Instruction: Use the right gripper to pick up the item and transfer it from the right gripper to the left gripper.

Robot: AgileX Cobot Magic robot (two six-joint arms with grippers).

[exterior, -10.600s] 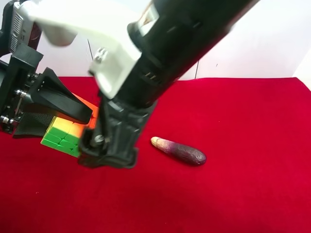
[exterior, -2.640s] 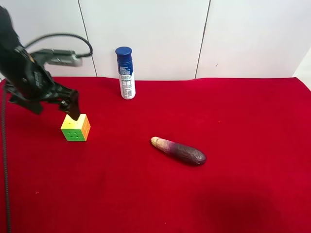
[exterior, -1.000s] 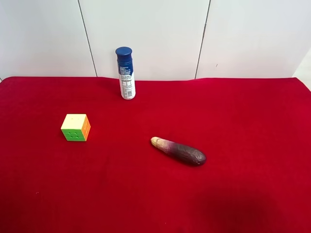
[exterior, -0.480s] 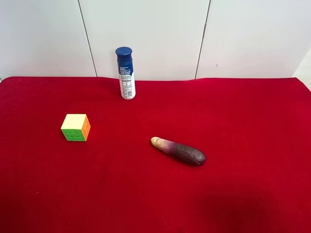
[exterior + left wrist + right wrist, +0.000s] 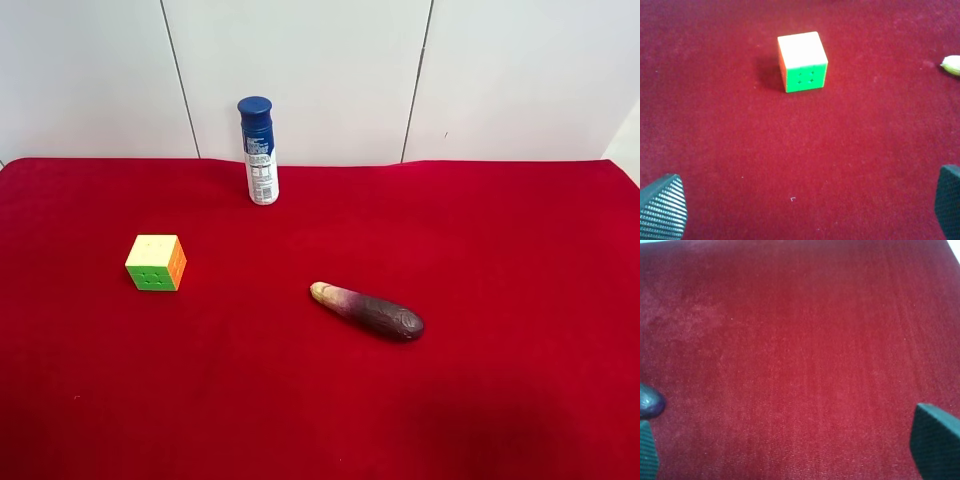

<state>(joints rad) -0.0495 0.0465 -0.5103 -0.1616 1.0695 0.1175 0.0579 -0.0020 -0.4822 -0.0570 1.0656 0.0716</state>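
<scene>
From the exterior high view, a red cloth (image 5: 480, 400) covers the table. The item (image 5: 156, 262), a small puzzle cube with a pale yellow top, green front and orange side, sits alone on the cloth toward the view's left. A white can with a blue cap (image 5: 258, 150) stands upright behind it near the white back wall, well apart from the cube. A dark purple eggplant-like object (image 5: 366, 311) lies on its side near the middle, also well apart from the cube. Nothing stands close around the cube, and no container is in view. Neither arm shows here, whereas 2.6 seconds ago a black arm hung over the cube at the view's left; the cube, can and eggplant lie as they did then.

The right wrist view shows the right gripper (image 5: 790, 450) with its fingers (image 5: 936, 440) spread wide over bare cloth, holding nothing; a dark rounded end of the eggplant-like object shows beside one fingertip.

The left wrist view shows the left gripper (image 5: 805, 200) with fingers (image 5: 664, 205) spread wide and empty, the cube ahead of it on the cloth, not touched.
</scene>
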